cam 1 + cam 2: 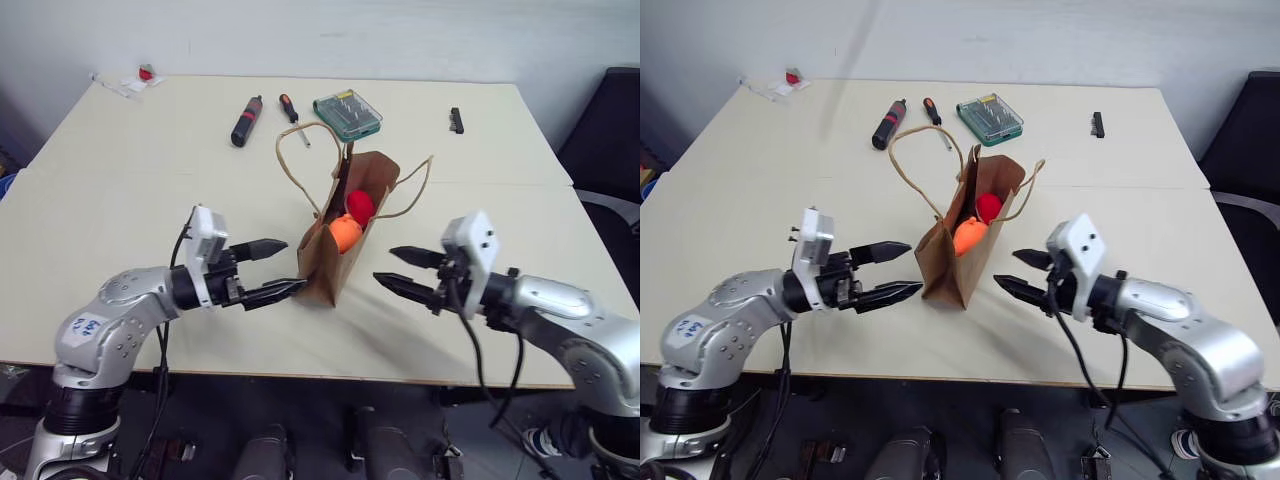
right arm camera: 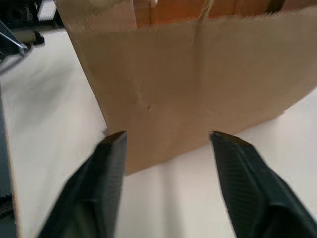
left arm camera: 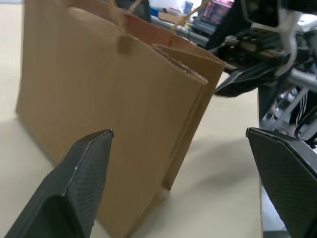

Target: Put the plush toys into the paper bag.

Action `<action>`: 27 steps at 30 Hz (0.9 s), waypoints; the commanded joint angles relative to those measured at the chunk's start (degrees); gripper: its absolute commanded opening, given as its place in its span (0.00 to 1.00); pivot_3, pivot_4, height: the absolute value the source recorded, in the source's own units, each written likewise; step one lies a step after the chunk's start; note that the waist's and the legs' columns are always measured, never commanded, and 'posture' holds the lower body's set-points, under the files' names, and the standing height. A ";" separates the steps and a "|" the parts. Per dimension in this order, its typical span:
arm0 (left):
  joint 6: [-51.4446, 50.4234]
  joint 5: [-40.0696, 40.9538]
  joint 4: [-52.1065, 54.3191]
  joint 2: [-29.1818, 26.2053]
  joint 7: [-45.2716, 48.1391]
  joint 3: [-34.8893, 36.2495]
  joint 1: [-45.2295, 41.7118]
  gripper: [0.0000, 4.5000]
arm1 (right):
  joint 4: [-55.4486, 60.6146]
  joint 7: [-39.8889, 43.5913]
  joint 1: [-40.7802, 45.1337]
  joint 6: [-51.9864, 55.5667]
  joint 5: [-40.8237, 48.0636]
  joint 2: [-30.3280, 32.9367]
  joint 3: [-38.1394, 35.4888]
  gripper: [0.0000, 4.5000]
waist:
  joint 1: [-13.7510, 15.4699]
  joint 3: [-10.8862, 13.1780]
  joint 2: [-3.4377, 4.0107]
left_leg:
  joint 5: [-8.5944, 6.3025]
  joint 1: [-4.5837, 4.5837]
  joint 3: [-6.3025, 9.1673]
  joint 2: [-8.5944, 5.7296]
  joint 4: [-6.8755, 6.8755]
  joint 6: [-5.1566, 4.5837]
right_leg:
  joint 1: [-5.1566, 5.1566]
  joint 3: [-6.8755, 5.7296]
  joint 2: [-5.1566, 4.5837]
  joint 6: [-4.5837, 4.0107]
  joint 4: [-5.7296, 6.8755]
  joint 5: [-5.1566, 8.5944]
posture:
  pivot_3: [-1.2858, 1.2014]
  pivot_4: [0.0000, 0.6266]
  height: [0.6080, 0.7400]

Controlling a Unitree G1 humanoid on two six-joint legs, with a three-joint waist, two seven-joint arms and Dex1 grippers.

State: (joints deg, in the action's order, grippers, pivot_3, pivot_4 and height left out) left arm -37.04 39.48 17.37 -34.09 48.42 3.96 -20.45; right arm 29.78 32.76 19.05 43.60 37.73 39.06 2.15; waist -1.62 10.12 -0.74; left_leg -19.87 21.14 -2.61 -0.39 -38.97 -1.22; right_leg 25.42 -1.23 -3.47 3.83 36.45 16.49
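Note:
The brown paper bag [image 1: 325,262] stands upright in the middle of the table, its mouth open and its two loop handles splayed outward. Inside its mouth sit the plush toys: an orange one [image 1: 345,236] with a red one [image 1: 360,206] just behind it. My left gripper [image 1: 295,265] is open at the bag's left side, its lower fingertip close to the paper. At the bag's right side my right gripper [image 1: 385,266] is open a short way off. Both wrist views face the bag's walls [image 3: 114,109] [image 2: 198,84], and nothing lies between either pair of fingers.
At the far side of the table lie a black-and-red tool [image 1: 246,121], a small screwdriver [image 1: 289,107], a green bit case [image 1: 347,114] and a small black part [image 1: 456,120]. A small red-and-white item [image 1: 146,75] sits at the far left corner. A dark chair [image 1: 610,130] stands off the table's right.

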 commanded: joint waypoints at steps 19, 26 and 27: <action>10.89 -14.45 -11.06 15.33 -12.51 -5.02 -7.36 0.80 | -11.43 1.62 5.55 -12.04 -17.43 -13.26 9.98 0.00 | 0.41 0.00 -0.01 | -0.01 0.09 0.00 0.00 -0.11 -0.03 | 0.03 -0.07 0.01 0.04 0.07 -0.03 | 0.52 0.24 1.00; 13.02 -13.40 -18.15 16.14 -6.95 -4.70 -10.93 0.28 | -5.48 3.32 0.76 -10.05 -14.31 -9.92 4.66 0.00 | 0.86 -0.01 -0.01 | 0.00 0.09 0.00 0.00 -0.13 -0.01 | 0.03 -0.08 0.02 0.04 0.07 -0.03 | 0.52 0.24 1.00; 13.82 -13.21 -19.99 15.63 -4.33 -4.82 -12.24 0.21 | -3.37 3.67 -0.83 -9.09 -13.16 -8.52 2.56 0.00 | 1.19 -0.01 -0.01 | 0.00 0.09 0.00 -0.01 -0.14 -0.01 | 0.03 -0.08 0.02 0.04 0.07 -0.03 | 0.52 0.24 1.00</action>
State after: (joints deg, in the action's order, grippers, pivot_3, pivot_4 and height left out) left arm -25.27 25.25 -1.80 -17.79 40.62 -1.20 -30.74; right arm 22.06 35.73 19.33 33.66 22.34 29.04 8.48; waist -0.43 10.12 -0.75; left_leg -19.87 21.24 -2.61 -0.40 -39.11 -1.23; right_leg 25.45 -1.32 -3.45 3.87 36.51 16.46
